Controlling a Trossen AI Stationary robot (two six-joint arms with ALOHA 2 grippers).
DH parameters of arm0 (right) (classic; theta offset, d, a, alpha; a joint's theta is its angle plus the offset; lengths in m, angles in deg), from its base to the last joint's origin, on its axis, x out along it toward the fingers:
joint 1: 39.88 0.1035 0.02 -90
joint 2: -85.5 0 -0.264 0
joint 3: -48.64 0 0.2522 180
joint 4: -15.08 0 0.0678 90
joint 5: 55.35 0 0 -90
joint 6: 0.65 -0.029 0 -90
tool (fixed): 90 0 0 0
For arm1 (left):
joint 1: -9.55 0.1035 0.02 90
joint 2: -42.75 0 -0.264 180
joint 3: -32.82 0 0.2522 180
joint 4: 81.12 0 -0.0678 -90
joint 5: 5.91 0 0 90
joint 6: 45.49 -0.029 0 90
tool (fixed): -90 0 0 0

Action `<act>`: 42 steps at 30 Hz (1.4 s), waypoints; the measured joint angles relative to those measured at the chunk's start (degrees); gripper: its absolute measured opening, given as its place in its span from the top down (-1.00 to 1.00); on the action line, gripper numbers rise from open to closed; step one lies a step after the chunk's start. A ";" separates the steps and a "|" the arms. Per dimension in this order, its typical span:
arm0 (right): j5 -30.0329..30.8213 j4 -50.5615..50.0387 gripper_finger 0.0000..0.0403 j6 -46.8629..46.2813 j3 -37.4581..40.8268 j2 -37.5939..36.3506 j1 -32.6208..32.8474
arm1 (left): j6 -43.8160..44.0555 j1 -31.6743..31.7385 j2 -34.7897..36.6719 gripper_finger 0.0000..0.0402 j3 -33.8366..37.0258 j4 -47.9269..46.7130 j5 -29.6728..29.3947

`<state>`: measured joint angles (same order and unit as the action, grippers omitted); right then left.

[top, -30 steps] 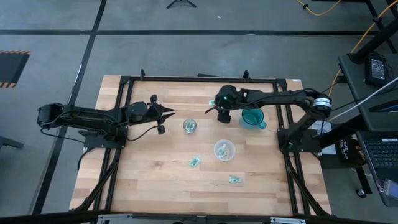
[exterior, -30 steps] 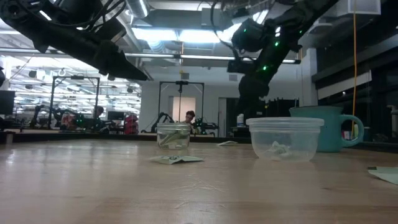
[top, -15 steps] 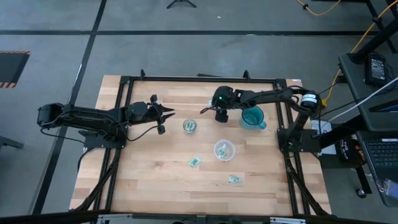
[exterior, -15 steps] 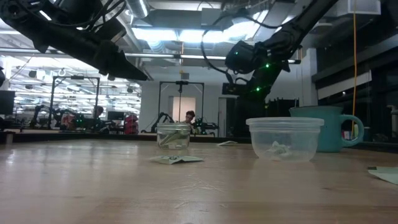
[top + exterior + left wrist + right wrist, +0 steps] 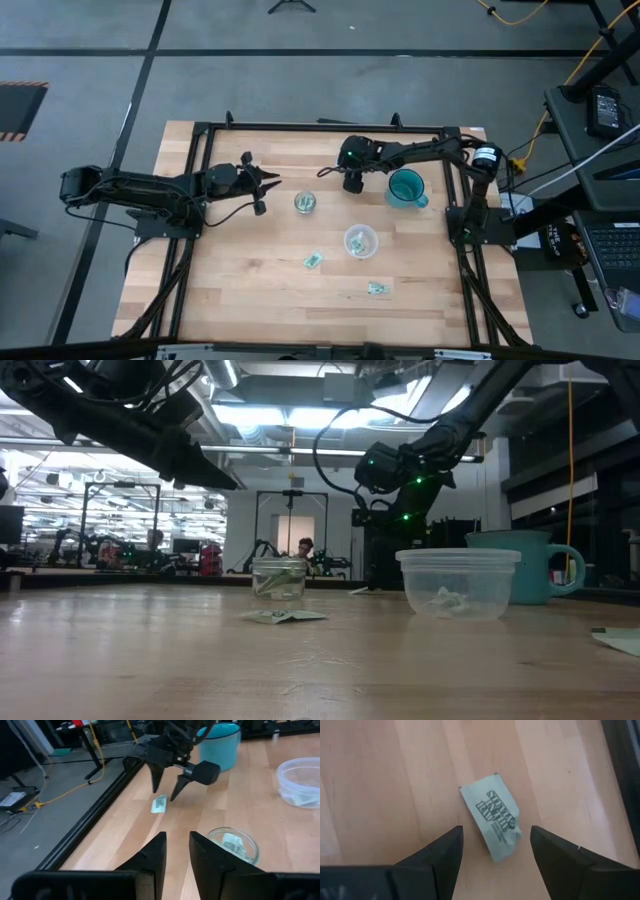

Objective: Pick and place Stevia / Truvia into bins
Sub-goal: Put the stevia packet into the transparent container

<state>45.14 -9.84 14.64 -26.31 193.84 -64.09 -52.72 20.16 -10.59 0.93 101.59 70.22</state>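
A light green and white Stevia packet (image 5: pixel 496 816) lies flat on the wood near the table's far edge (image 5: pixel 339 162). My right gripper (image 5: pixel 496 834) points down over it, open, with one finger on each side and neither touching it; the left wrist view shows the same straddle (image 5: pixel 165 790). More packets lie nearer (image 5: pixel 314 260) (image 5: pixel 377 288). The glass jar (image 5: pixel 306 203) and the plastic cup (image 5: pixel 360 241) stand upright, each with packets inside. My left gripper (image 5: pixel 268 182) waits left of the jar, above the table, with a narrow gap between its fingers (image 5: pixel 175 845).
A teal mug (image 5: pixel 405 188) stands just right of my right gripper. The black frame rail (image 5: pixel 320 126) runs along the table's far edge behind the packet. Bare wood lies between the jar and my left gripper and along the near edge.
My right gripper has moved slightly toward the table's left and come down from well above the table to just over the far packet, its fingers still open. The packets, jar and cup have stayed where they were.
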 joint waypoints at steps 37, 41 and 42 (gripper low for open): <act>-0.21 -8.49 0.98 -1.88 -4.64 3.81 -0.19 | -0.02 0.07 0.00 0.61 0.00 0.02 -1.52; -2.28 -12.24 0.99 -2.82 -4.30 1.68 0.63 | -0.07 0.07 0.00 0.61 0.00 0.02 -1.55; -3.10 -13.36 0.99 -2.82 -4.16 0.69 0.91 | -0.58 0.07 0.00 0.61 0.00 0.04 -1.59</act>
<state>42.03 -23.20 11.82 -30.47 194.53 -63.18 -53.30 20.22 -10.59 0.93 101.63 68.63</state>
